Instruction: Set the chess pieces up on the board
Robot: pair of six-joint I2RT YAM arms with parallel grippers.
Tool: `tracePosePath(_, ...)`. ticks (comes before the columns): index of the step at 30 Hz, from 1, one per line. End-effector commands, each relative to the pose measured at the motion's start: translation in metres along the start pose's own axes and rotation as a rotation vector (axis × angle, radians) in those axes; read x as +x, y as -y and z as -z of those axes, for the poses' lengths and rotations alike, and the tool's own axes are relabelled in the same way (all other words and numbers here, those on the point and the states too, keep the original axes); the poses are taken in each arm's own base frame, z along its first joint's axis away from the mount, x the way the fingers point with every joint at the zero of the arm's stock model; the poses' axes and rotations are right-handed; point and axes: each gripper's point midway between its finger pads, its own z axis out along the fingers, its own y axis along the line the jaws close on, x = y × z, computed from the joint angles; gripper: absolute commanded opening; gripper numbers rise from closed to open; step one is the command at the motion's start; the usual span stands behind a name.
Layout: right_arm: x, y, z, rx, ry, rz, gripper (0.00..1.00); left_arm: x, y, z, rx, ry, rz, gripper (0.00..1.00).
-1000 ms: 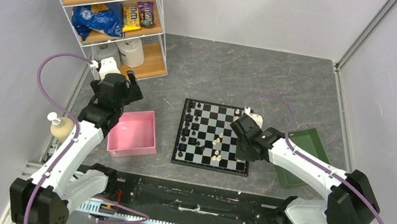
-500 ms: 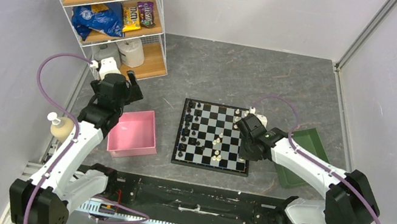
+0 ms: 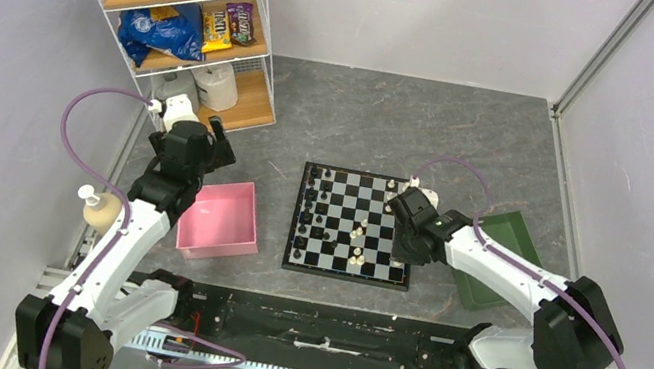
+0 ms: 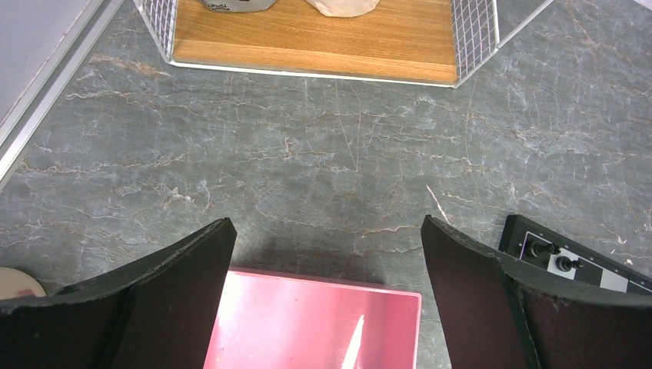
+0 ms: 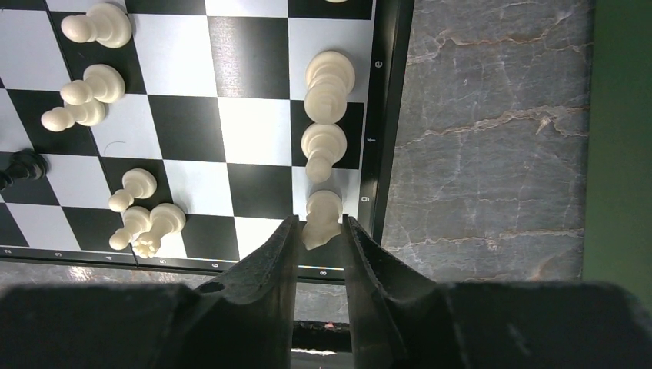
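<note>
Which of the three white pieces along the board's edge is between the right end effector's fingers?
The white piece at the row's corner end, flanked by the right end effector; the middle one and far one stand clear.

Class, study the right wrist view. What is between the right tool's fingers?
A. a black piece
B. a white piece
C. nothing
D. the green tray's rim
B: a white piece sits between the fingers of the right tool, at the edge of the board.
</note>
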Motion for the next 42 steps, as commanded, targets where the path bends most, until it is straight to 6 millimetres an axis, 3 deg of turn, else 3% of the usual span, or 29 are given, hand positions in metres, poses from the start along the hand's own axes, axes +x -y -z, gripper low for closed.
tracePosePath(1, -0.005, -0.002, -0.001, -0.009, 0.015, 0.002, 0.36, -0.009, 0.001, 0.0, 0.005, 0.038, 0.013, 1.0)
tracePosePath(5, -0.01, -0.004, 0.009, -0.021, 0.03, 0.005, 0.39, -0.009, 0.001, 0.0, 0.003, 0.038, 0.011, 1.0)
tracePosePath(12, -0.024, -0.01, 0.045, -0.087, 0.086, 0.014, 0.44, -0.008, 0.0, 0.0, 0.002, 0.039, 0.012, 1.0)
tracePosePath(16, -0.028, -0.026, 0.059, -0.15, 0.117, 0.044, 0.48, -0.008, 0.002, -0.001, 0.007, 0.037, 0.015, 1.0)
tracePosePath(28, -0.002, -0.089, 0.029, -0.214, 0.018, 0.181, 0.51, -0.011, -0.002, 0.002, -0.003, 0.05, 0.01, 1.0)
tracePosePath(34, 0.001, -0.099, 0.017, -0.196, 0.0, 0.209, 0.51, -0.012, -0.005, 0.003, -0.018, 0.056, 0.01, 1.0)
tracePosePath(42, -0.001, -0.092, 0.008, -0.144, 0.009, 0.209, 0.45, -0.012, -0.007, 0.003, -0.024, 0.06, 0.006, 1.0)
